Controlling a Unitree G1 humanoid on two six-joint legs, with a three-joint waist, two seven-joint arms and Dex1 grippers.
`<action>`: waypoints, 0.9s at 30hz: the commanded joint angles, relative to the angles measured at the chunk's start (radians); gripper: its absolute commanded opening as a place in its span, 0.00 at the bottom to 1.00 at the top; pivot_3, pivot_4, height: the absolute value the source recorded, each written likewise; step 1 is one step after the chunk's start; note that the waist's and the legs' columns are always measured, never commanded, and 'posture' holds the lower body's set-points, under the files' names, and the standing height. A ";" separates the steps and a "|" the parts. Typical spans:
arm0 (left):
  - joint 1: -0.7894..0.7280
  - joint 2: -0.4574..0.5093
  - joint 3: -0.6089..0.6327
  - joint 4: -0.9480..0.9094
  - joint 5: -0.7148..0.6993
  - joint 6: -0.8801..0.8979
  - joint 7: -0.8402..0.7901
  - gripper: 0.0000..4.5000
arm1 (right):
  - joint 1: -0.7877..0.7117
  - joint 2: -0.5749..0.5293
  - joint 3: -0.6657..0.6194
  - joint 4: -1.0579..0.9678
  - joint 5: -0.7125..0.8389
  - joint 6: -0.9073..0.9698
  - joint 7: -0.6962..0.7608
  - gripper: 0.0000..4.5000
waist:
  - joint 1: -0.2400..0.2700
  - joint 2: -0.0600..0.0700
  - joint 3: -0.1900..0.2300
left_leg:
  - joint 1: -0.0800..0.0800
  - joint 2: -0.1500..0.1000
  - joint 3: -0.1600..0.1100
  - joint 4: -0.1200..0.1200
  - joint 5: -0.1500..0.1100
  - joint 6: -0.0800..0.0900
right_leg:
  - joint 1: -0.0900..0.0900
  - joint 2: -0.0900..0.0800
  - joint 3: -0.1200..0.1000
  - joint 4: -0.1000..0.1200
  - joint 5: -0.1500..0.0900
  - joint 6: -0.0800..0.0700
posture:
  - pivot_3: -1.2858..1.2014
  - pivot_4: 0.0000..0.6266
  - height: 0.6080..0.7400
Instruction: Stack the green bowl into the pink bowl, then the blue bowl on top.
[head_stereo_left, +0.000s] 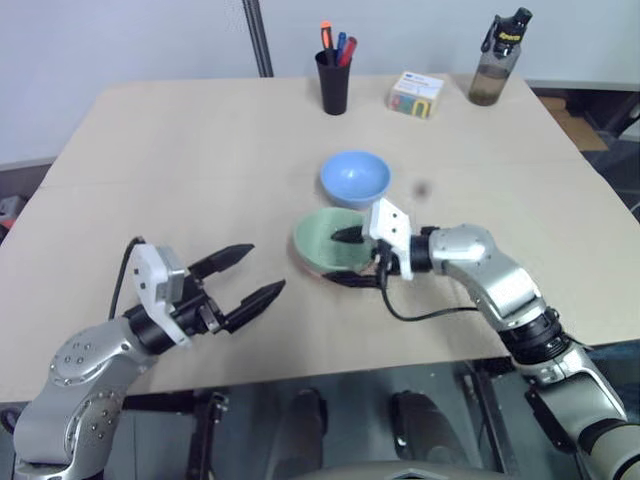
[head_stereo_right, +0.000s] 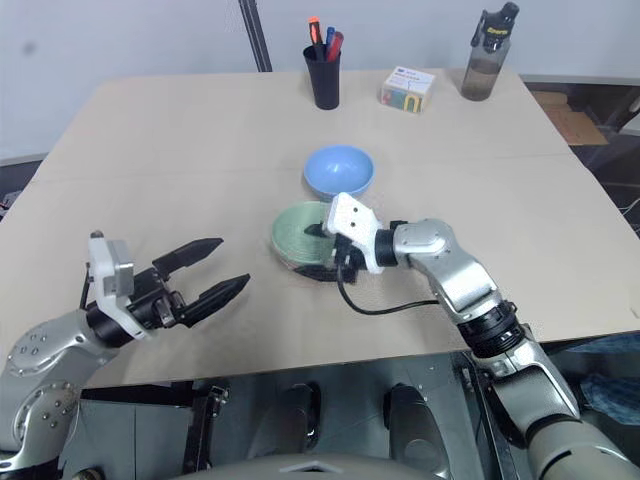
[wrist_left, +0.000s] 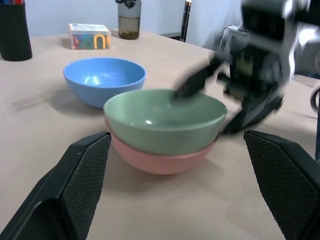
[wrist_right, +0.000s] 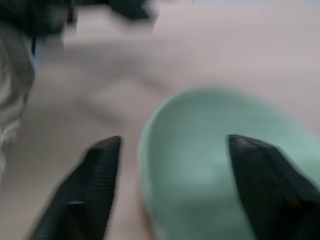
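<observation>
The green bowl (head_stereo_left: 322, 240) sits nested inside the pink bowl (wrist_left: 160, 161) near the middle of the table. Just behind them the blue bowl (head_stereo_left: 355, 177) stands on its own, upright. My right gripper (head_stereo_left: 343, 258) is open at the stack's right side, straddling the green bowl's rim (wrist_right: 150, 150) with one finger over the inside and the other outside. My left gripper (head_stereo_left: 264, 269) is open with nothing between its fingers. It hovers near the table's front left and points toward the stack from a short distance away.
Along the back of the table (head_stereo_left: 150, 180) stand a black cup of pens (head_stereo_left: 334, 82), a small colourful box (head_stereo_left: 416, 95) and a dark drink bottle (head_stereo_left: 498, 62). A metal pole (head_stereo_left: 258, 38) rises behind the table.
</observation>
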 joint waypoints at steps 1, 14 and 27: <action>0.013 -0.004 0.028 -0.062 -0.018 -0.019 0.020 1.00 | -0.111 -0.034 -0.098 0.023 0.010 -0.105 0.029 0.87 | -0.001 0.000 0.000 | 0.000 0.000 0.000 0.000 0.000 0.000 | 0.000 0.000 0.000 0.000 0.000 0.000 | 0.52 0.24 1.00; 0.159 -0.046 0.100 -0.189 -0.039 -0.029 0.104 1.00 | -0.514 0.002 0.144 1.145 -0.542 -0.989 -0.038 0.87 | -0.022 -0.001 0.001 | 0.001 0.000 0.004 -0.008 0.000 0.000 | -0.003 0.000 0.003 -0.003 0.000 -0.001 | 0.52 0.24 1.00; 0.253 -0.059 0.146 -0.244 -0.071 -0.055 0.114 1.00 | -0.621 0.094 0.137 1.400 -0.673 -1.093 -0.182 0.11 | -0.027 0.000 0.001 | 0.001 0.000 0.004 -0.011 0.000 0.000 | -0.004 0.000 0.004 -0.004 0.000 -0.001 | 0.52 0.24 1.00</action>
